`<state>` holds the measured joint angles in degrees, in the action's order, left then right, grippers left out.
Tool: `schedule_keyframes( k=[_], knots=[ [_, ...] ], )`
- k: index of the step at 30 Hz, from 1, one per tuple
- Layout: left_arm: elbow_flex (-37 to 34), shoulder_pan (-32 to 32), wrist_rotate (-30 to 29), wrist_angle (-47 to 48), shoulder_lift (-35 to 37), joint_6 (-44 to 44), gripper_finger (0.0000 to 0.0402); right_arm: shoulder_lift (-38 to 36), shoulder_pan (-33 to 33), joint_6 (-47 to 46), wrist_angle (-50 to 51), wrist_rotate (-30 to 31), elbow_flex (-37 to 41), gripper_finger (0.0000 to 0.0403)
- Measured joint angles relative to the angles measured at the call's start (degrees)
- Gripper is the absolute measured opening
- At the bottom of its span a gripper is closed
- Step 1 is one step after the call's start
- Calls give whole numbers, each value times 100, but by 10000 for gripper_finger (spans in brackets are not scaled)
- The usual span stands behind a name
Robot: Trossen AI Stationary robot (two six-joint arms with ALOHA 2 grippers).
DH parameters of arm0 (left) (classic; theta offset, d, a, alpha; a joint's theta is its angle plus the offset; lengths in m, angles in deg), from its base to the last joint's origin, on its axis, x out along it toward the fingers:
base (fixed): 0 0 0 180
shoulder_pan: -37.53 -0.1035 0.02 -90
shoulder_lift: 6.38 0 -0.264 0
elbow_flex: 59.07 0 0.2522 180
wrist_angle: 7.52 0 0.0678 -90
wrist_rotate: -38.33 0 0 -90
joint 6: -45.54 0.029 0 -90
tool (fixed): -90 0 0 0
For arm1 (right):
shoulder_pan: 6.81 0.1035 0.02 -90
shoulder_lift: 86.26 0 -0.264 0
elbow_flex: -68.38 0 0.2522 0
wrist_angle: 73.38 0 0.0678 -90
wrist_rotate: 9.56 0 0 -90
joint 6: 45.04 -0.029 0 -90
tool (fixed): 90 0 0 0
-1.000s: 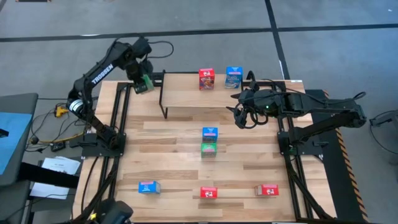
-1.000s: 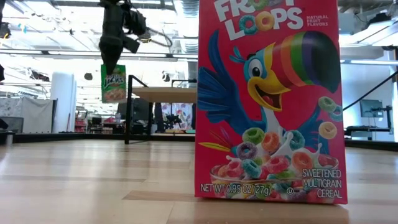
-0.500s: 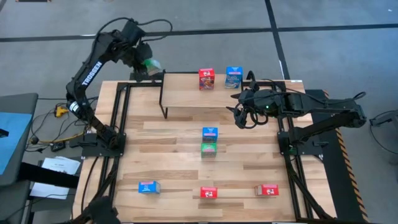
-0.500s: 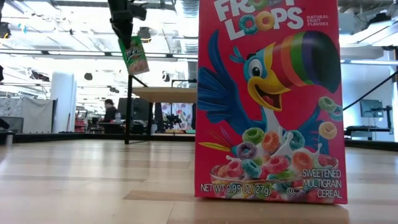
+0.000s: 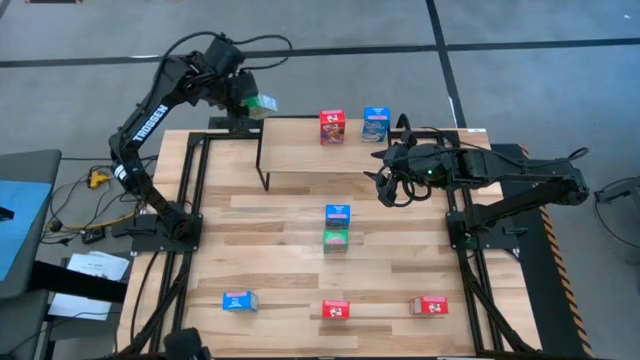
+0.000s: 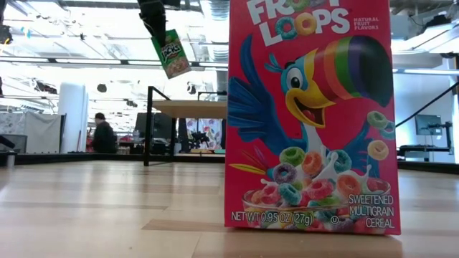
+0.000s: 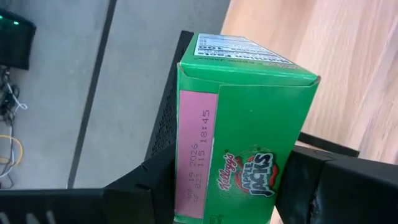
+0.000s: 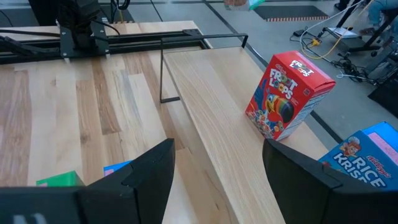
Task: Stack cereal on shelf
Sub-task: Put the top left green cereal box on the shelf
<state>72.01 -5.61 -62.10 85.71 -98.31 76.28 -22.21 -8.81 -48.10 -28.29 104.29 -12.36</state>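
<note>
Beyond the slatted tabletop, a person crosses the room.

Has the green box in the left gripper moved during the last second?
Yes. In the high view the green box went from beside the shelf's left end, lower down, up toward its far left corner.

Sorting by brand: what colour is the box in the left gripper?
Green, an Apple Jacks box; clearest in the left wrist view.
</note>
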Motion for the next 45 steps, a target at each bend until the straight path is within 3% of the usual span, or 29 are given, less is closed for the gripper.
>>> schedule_keyframes(
  k=[17,31,40,45],
  knots=[
    [-4,298,-178,-121,-465,31,184,0,2,-59,96,-17,0,268],
    [-26,392,289,-337,-851,-71,184,2,36,-164,169,-96,2,268],
    [-30,362,912,-342,-950,-221,184,2,92,-187,173,-153,2,268],
    [-34,331,819,-241,-952,-245,184,2,90,-187,169,-153,2,268]
  ],
)
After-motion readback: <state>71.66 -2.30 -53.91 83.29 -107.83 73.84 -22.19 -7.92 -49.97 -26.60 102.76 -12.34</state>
